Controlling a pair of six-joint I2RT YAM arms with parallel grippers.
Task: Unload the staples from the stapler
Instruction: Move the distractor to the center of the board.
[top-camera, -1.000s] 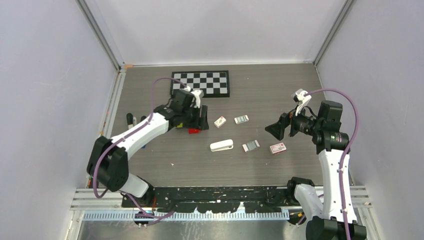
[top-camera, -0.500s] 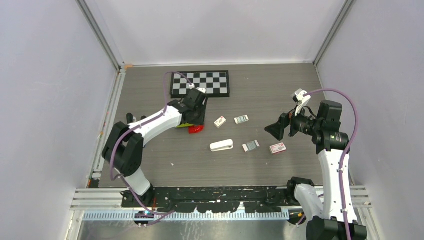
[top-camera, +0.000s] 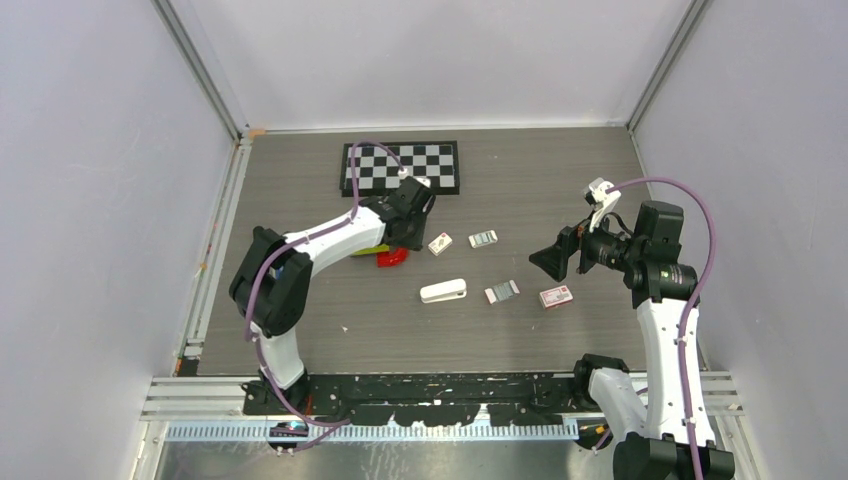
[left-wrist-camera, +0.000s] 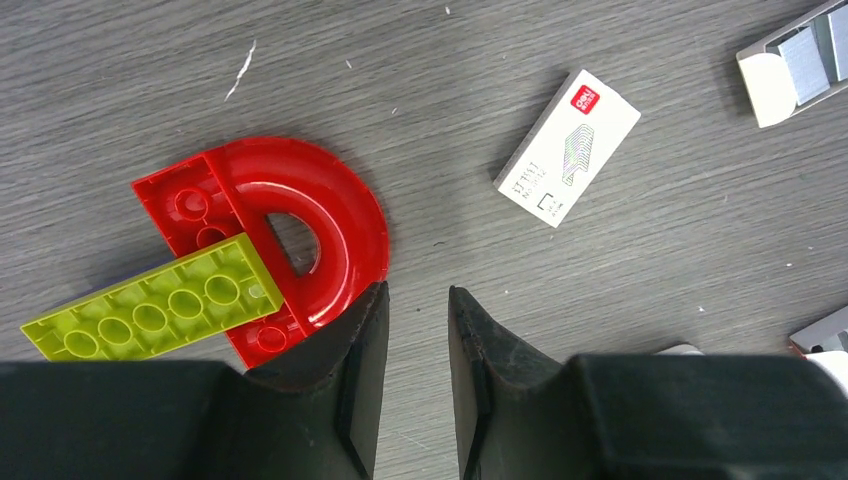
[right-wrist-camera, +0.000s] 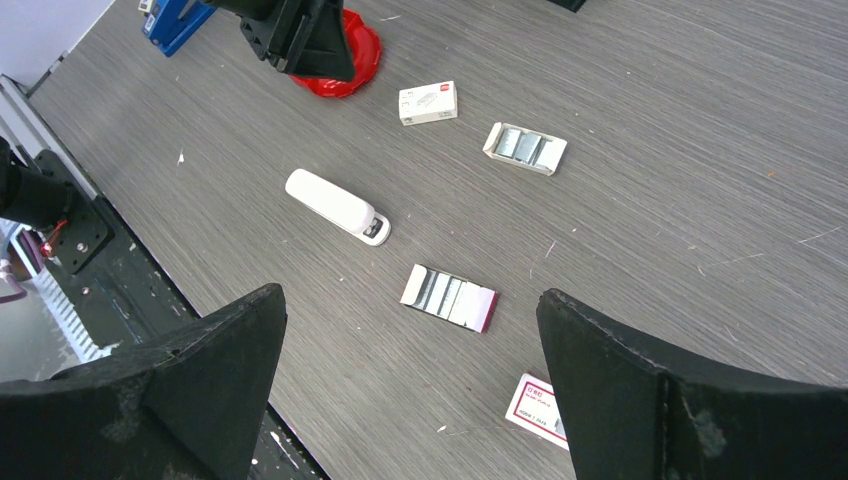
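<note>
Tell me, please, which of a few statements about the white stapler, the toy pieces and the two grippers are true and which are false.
1. The white stapler lies on the table, clear of both grippers. True.
2. The left gripper grips the red arch piece. False: its jaws stand slightly apart with nothing between them, next to the arch.
3. The right gripper is wide open and empty. True.
4. The lime brick lies apart from the red arch piece. False: it lies across one end of it.
</note>
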